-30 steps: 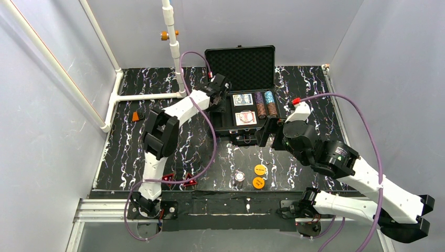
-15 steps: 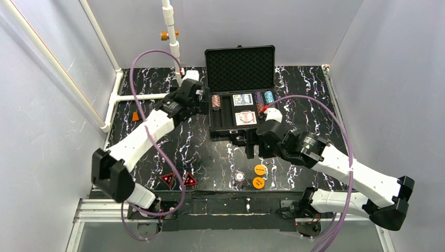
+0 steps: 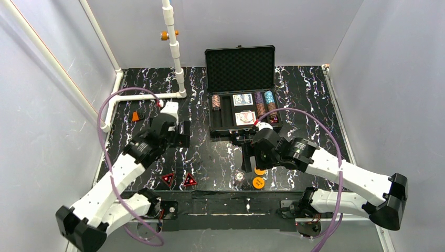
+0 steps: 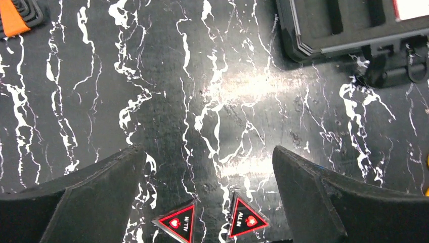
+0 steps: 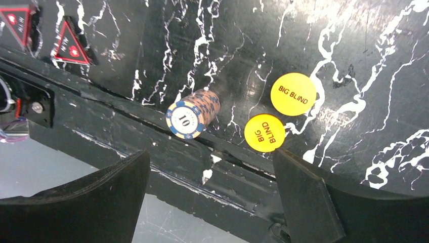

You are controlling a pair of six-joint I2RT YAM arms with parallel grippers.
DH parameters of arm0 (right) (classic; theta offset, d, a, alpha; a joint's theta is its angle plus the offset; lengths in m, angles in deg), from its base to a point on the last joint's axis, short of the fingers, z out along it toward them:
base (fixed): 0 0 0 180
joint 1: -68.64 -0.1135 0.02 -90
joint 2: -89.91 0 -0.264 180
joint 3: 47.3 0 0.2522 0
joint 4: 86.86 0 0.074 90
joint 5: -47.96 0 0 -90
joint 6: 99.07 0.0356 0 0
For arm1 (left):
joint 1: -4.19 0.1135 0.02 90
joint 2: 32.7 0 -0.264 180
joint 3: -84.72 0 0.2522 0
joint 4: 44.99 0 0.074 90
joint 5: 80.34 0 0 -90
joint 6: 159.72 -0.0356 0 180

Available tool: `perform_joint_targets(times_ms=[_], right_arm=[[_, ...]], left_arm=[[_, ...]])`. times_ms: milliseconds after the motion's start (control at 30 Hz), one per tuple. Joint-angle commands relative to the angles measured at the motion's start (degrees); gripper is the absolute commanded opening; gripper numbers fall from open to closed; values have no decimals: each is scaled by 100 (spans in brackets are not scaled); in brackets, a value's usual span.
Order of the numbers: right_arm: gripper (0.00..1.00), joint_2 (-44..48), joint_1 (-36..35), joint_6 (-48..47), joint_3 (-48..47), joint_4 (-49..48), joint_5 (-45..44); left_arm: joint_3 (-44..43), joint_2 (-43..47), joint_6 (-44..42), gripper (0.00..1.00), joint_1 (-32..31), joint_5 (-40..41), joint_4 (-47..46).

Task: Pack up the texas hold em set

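The black case lies open at the back with its lid upright. It holds chip stacks and two card decks. My left gripper hangs open and empty left of the case, above two red-black triangles. My right gripper is open and empty over the table's near edge. Just beyond its tips are a loose upright chip stack and two orange discs.
A small orange block sits at the table's left side. White pipe framing stands at the back left. Grey walls enclose the table on three sides. The case's front latch sticks out toward me.
My left gripper opened, left a chip stack in the case's left slot and drew back toward the near left. My right arm swung nearer, over the loose chips and discs.
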Motion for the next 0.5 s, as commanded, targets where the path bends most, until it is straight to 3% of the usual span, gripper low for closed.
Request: perform_joint_targets(times_ms=[0, 233, 467], right_arm=[[98, 17, -4, -23, 227, -206, 316], [98, -157, -37, 84, 352, -343, 441], [98, -530, -183, 329, 312, -489, 287]], left_arm=[[487, 883, 76, 98, 10, -354, 350], [604, 1494, -20, 98, 2, -184, 771], [574, 1391, -93, 98, -1, -249, 669]])
